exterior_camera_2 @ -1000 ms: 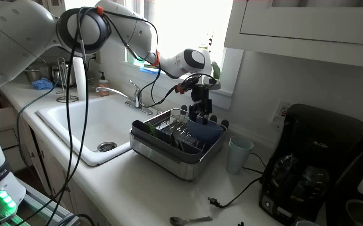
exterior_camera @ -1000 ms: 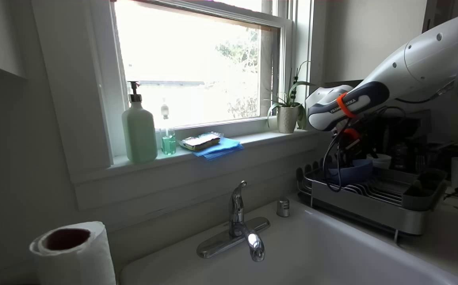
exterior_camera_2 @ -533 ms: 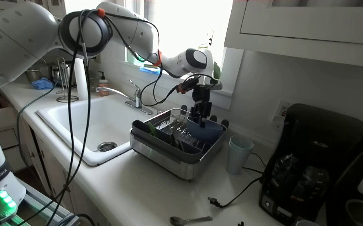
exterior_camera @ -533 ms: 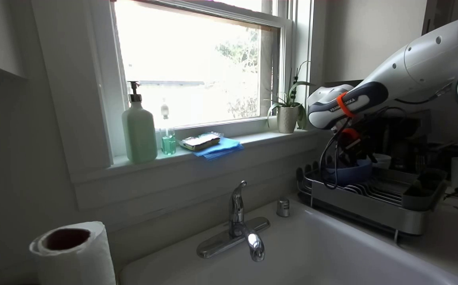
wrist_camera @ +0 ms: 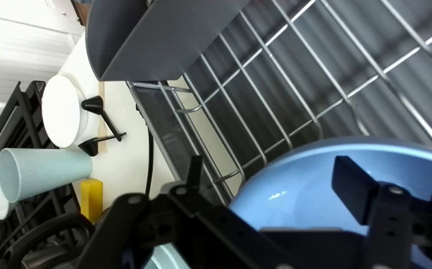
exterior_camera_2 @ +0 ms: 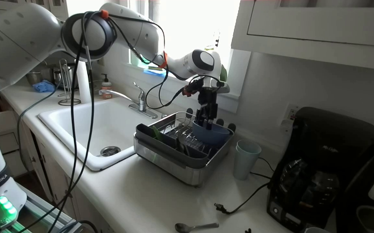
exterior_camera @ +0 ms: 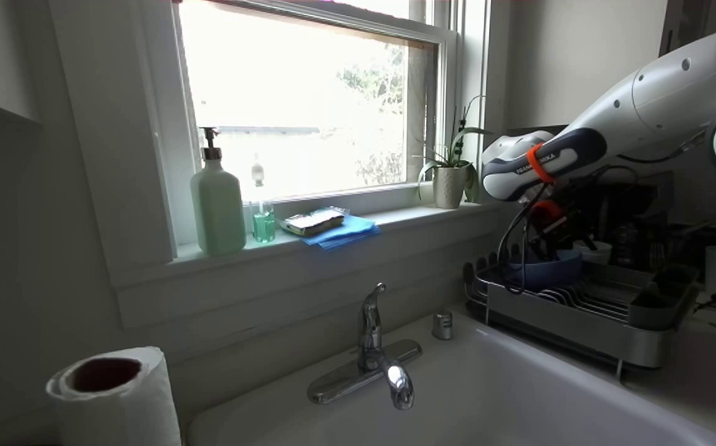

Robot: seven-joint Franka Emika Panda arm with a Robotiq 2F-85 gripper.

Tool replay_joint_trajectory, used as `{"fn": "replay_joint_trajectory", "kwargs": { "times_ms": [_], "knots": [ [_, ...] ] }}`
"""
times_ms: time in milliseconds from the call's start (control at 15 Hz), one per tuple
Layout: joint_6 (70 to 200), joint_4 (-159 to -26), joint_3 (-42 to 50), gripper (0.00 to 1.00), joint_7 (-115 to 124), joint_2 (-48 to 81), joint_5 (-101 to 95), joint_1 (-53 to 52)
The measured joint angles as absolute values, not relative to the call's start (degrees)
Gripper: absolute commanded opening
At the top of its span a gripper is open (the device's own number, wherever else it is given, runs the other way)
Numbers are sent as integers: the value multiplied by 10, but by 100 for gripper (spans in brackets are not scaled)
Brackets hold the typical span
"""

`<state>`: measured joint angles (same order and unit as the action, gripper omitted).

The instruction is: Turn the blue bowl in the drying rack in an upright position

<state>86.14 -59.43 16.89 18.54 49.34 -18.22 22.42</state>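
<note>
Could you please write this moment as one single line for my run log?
blue bowl: in drying rack, opening upward | pincer: open, at the bowl's rim | tilt and contact: unclear

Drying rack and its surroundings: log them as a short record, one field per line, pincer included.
Rack: drying rack on the counter, beside the sink
Rack contents: blue bowl; utensil holder along one side, with a green item in it
Bowl pose: opening faces upward, inside visible in the wrist view; exact tilt cannot be told
Pincer: pincer open, at the blue bowl; firm contact cannot be confirmed
Also on counter: stacked pale cups, coffee maker, spoon
</note>
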Motion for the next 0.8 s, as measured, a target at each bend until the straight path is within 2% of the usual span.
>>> {"fn": "replay_joint_trajectory", "kwargs": {
  "times_ms": [267, 333, 400, 800],
  "knots": [
    [835, -592, 169, 100, 204, 494, -182, 224],
    [830, -591, 169, 93, 211, 494, -182, 224],
    [826, -590, 169, 74, 218, 494, -182, 224],
    [823, -589, 171, 32, 284, 494, -182, 224]
  ]
}}
